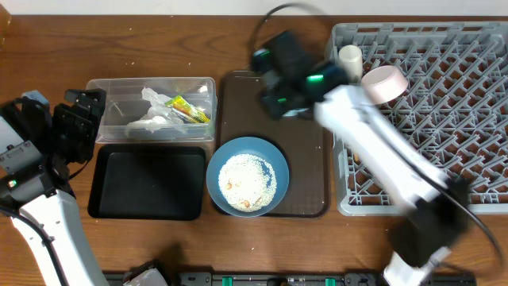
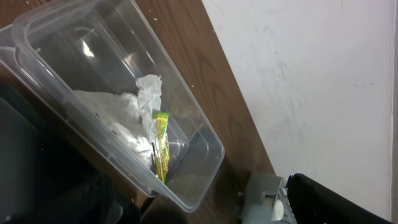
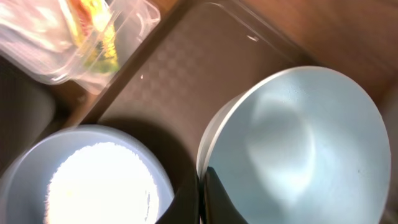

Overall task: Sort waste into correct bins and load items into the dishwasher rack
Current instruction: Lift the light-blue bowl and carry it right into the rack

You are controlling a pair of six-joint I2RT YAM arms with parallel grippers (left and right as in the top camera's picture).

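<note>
R wrist cam only: my right gripper (image 3: 202, 194) pinching thin rim of smooth small light blue bowl (image 3: 298, 149), frame right, hidden overhead by my arm, checker-textured brown tray (image 3: 186, 68) beneath, overhead left: left gripper (image 1: 83, 119) spread beside clear tub (image 1: 151, 86), grainy rice (image 1: 246, 181) in large dark blue bowl (image 1: 221, 159).

On my overhead feed the large bowl (image 1: 248, 176) sits on the 7 o'clock corner of the serving tray (image 1: 305, 175), rice scraps (image 1: 246, 184) in it. The shallow tray (image 1: 147, 183) lies at its 9 o'clock. The tub (image 1: 119, 84) is at 10, napkin (image 1: 147, 123) and wrapper (image 1: 190, 110) inside. The rack (image 1: 460, 95) lies at 3, cup (image 1: 350, 57) and small bowl (image 1: 384, 83) in its 11 o'clock corner. Another bowl (image 3: 298, 143) is at the serving tray's 12 o'clock end.
</note>
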